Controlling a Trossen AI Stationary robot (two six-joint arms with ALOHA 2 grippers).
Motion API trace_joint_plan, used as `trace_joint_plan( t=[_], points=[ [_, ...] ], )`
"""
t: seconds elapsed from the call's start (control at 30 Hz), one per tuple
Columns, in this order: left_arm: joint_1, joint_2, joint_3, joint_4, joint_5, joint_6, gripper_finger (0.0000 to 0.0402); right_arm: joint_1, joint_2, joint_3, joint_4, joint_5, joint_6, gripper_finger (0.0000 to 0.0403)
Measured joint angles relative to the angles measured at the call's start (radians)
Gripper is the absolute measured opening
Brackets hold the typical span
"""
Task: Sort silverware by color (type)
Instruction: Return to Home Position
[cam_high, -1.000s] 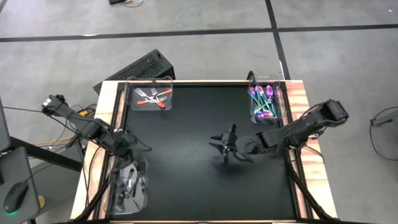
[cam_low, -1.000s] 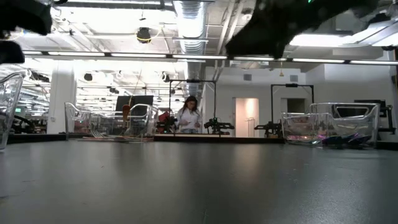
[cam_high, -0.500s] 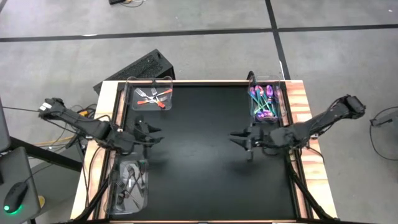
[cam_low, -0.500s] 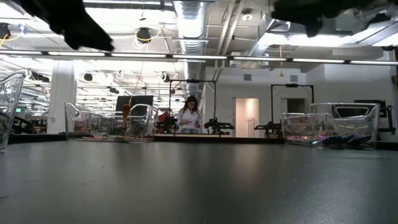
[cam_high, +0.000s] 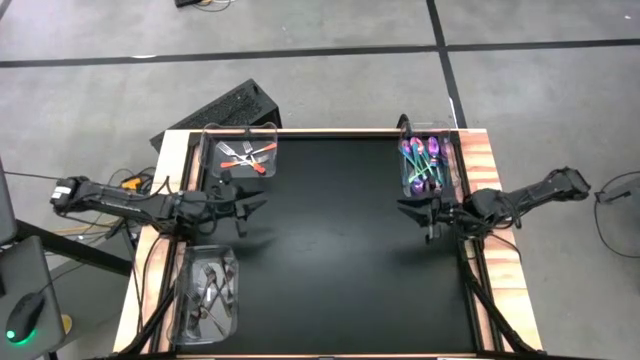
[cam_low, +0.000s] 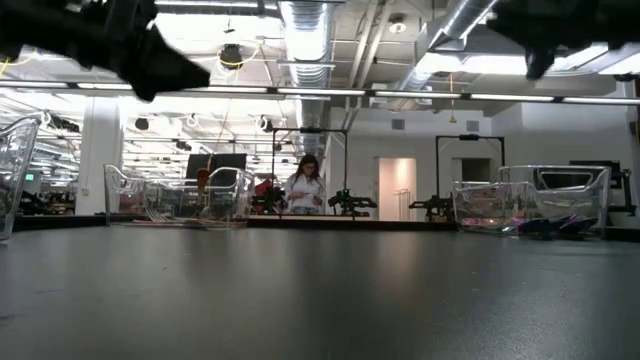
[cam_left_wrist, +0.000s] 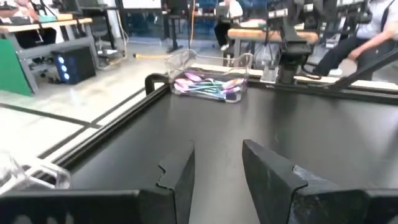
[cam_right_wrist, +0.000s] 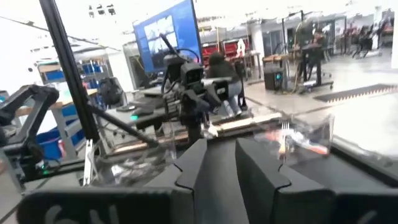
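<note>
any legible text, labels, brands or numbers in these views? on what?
None legible in any view.
On the blue screen, right wrist view: content too blurred to read.
Raised marks on the housing of the right claw: blurred and cut off.

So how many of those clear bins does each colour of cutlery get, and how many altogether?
Orange-handled forks, top-left bin: 1
Purple-teal silverware, right bin: 1
Dark silverware, bottom-left bin: 1
Total: 3 bins
</note>
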Motion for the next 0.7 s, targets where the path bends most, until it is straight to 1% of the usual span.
trace_joint_plan(
  t=[0.1,0.23,0.3,0.37,0.5,0.6,0.7],
  points=[
    [0.019,-0.068,-0.087,0.061,0.019,0.022,0.0115,-0.004,-0.003,-0.069,0.077,-0.005,0.021,0.0088],
    [0.049,-0.193,-0.107,0.037,-0.004,0.051,0.0107,-0.036,-0.005,-0.079,0.083,-0.049,0.016,0.0061],
    [0.061,-0.26,-0.107,0.022,-0.005,0.07,0.0104,-0.06,-0.022,-0.079,0.06,-0.088,-0.002,0.0047],
    [0.07,-0.326,-0.107,-0.011,0.01,0.089,0.0101,-0.087,-0.044,-0.079,0.023,-0.12,-0.011,0.0033],
    [0.079,-0.447,-0.107,-0.139,0.011,0.078,0.0092,-0.142,-0.104,-0.079,-0.064,-0.207,-0.013,0.0008],
    [0.079,-0.518,-0.107,-0.205,0.015,0.073,0.0083,-0.176,-0.138,-0.097,-0.066,-0.274,-0.007,0.0009],
    [0.078,-0.586,-0.11,-0.278,0.019,0.07,0.007,-0.198,-0.163,-0.159,-0.014,-0.307,0.002,0.0013]
  ],
)
